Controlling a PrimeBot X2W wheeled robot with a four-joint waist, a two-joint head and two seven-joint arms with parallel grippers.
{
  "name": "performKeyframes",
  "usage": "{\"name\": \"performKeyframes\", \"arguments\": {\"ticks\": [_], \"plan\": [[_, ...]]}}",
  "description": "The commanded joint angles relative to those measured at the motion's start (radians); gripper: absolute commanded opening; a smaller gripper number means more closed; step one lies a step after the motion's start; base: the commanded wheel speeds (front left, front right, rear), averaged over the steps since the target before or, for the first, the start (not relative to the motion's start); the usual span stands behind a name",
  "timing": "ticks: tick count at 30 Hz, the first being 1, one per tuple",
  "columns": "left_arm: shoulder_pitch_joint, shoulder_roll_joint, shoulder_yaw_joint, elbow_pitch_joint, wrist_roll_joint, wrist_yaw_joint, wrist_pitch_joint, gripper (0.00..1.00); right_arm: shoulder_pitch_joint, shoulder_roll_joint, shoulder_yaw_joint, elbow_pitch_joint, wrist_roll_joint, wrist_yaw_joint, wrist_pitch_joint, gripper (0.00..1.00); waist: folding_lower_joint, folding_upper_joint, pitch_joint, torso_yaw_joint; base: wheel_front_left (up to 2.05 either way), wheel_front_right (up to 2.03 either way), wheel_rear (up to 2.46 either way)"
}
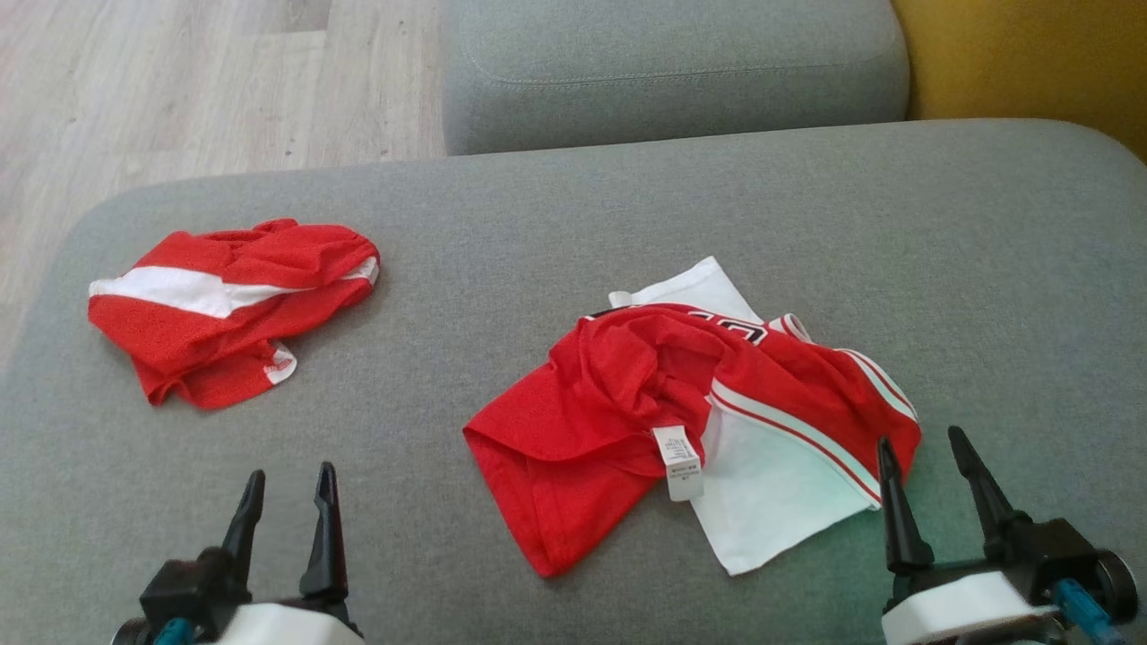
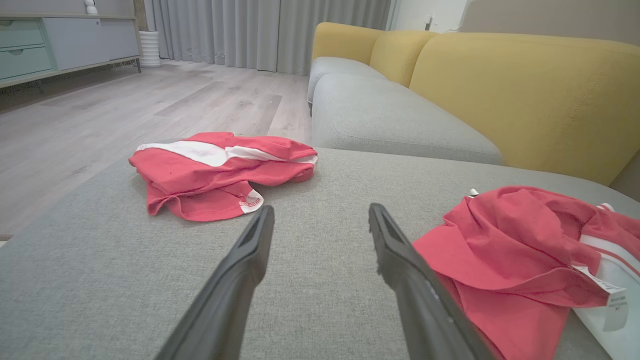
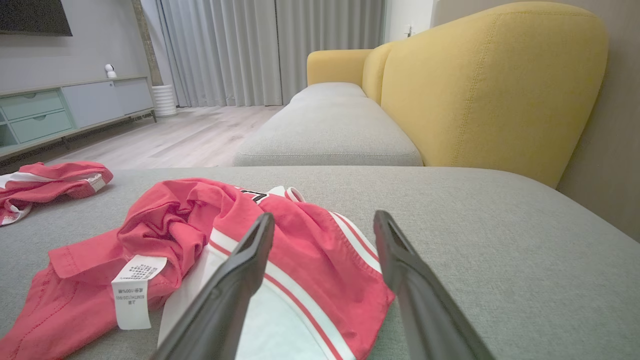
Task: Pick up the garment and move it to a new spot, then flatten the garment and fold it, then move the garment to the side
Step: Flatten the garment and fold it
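Observation:
A crumpled red and white garment (image 1: 627,403) with a white care label lies on the grey cushion (image 1: 627,206), right of centre. It also lies at the right of the left wrist view, garment (image 2: 510,250), and low in the right wrist view, garment (image 3: 175,225). My right gripper (image 1: 923,452) stands open just off the garment's right edge, nothing between its fingers; its tips (image 3: 322,220) hover over the red hem. At the lower left my left gripper (image 1: 287,484) is open too, apart from any cloth; in its wrist view the left gripper (image 2: 320,212) points at bare cushion.
A second red and white garment (image 1: 224,305) lies bunched near the cushion's left edge. Beyond the cushion are another grey seat (image 1: 672,63), a yellow backrest (image 1: 1030,63) and wooden floor (image 1: 179,81). Bare cushion lies between the two garments.

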Motion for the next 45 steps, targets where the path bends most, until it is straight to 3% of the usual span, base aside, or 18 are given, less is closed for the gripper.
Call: {"name": "performKeyframes", "arguments": {"ticks": [1,13,19,28,41,42,44,45], "plan": [[-0.037,-0.005,0.036,-0.028,0.010,-0.008,-0.012,1.00,-0.044,-0.006,0.026,-0.028,0.004,-0.001,-0.006,1.00,0.0000,0.0000,0.000,-0.002,0.00,0.00,0.00],[-0.033,-0.006,0.020,-0.035,-0.003,0.006,-0.012,1.00,-0.046,-0.006,0.066,-0.047,-0.010,-0.001,-0.005,1.00,0.0000,0.0000,-0.004,-0.014,0.00,0.00,0.00],[-0.035,-0.006,0.007,-0.038,-0.006,0.013,-0.012,1.00,-0.043,-0.006,0.162,0.020,0.045,-0.001,0.194,1.00,0.0000,0.0000,0.007,-0.012,0.00,0.00,0.00],[-0.047,-0.006,-0.037,-0.040,-0.021,0.024,-0.012,1.00,-0.075,-0.006,0.169,0.096,0.038,-0.001,0.451,1.00,0.0000,0.0000,0.043,0.011,0.00,0.00,0.00],[-0.086,-0.006,-0.053,-0.038,-0.031,0.032,-0.012,1.00,-0.168,-0.006,0.159,0.174,0.092,-0.001,0.497,1.00,0.0000,0.0000,0.091,0.036,0.00,0.00,0.00],[-0.088,-0.006,-0.054,-0.038,-0.032,0.033,-0.012,1.00,-0.175,-0.006,0.160,0.185,0.094,-0.001,0.499,0.83,0.0000,0.0000,0.094,0.036,0.00,0.00,0.00],[-0.092,-0.006,-0.055,-0.038,-0.033,0.034,-0.012,1.00,-0.188,-0.006,0.159,0.203,0.111,-0.001,0.494,0.09,0.0000,0.0000,0.098,0.035,0.00,0.00,0.00],[-0.093,-0.006,-0.056,-0.037,-0.033,0.034,-0.012,1.00,-0.194,-0.006,0.161,0.214,0.112,-0.001,0.495,0.00,0.0000,0.0000,0.099,0.034,0.00,0.00,0.00]]}}
